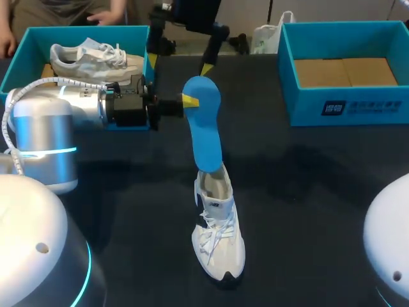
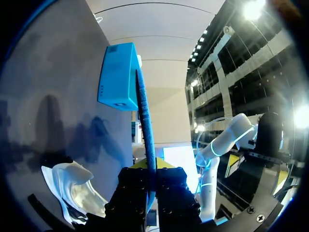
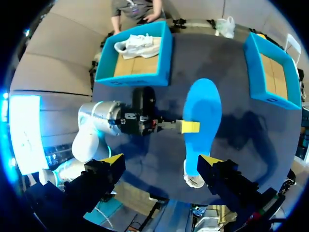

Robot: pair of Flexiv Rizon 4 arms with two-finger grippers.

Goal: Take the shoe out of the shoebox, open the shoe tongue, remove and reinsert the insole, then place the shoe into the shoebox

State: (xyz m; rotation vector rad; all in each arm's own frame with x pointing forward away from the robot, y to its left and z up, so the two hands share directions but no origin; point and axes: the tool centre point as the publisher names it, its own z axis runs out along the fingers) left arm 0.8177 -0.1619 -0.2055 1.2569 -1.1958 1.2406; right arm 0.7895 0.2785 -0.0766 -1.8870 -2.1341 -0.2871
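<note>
Left shoebox (image 1: 83, 29), far left: holds a second shoe (image 1: 89, 59), white. Left hand (image 1: 190, 100): closed on the upper edge of the blue insole (image 1: 206, 134), which is clear of the white shoe (image 1: 218, 240) on the dark worktop (image 1: 307, 192). Right hand (image 1: 179, 64): above the insole, fingers wide apart, holding nothing. Right shoebox (image 1: 345, 105), far right.

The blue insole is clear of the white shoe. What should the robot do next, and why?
Probably put the insole back into the shoe. The left gripper is shut on the insole's upper end, and no part of it sits inside the shoe, so reinserting it comes next.
</note>
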